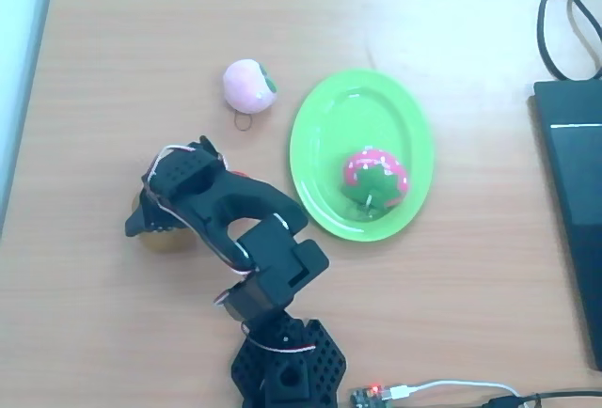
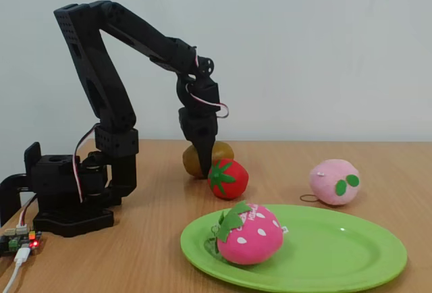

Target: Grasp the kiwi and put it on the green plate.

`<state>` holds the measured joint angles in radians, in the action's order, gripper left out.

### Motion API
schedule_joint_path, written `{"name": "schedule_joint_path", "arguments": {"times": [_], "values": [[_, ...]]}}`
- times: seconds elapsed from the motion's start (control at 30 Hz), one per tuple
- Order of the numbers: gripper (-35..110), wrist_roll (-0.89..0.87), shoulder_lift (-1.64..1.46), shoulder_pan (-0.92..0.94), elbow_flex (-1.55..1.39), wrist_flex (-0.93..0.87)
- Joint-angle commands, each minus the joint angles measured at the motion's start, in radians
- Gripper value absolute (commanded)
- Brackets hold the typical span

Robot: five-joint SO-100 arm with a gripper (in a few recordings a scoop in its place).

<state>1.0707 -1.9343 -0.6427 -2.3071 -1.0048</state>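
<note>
Black and pointing down, my gripper (image 2: 202, 165) sits on the kiwi (image 2: 214, 152) with one finger across its front, though I cannot tell whether it is clamped; the kiwi rests on the wooden table (image 1: 113, 60), left of the green plate (image 1: 320, 126) in the overhead view. In the fixed view I see a red tomato (image 2: 227, 178) just beside the kiwi, a pink strawberry (image 2: 248, 233) on the plate, and a pink peach (image 2: 334, 181) well to the right.

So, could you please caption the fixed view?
Gripper lowered over the kiwi, green plate waiting nearby.
</note>
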Motion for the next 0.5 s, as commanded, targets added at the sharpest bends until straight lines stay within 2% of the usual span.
{"name": "schedule_joint_path", "arguments": {"times": [0.0, 0.23, 0.47], "values": [[38, 0.000, -0.005, -0.003, -0.011, -0.003], [31, -0.011, 0.000, 0.009, -0.006, -0.003], [31, -0.038, -0.021, 0.008, 0.012, -0.002]]}}
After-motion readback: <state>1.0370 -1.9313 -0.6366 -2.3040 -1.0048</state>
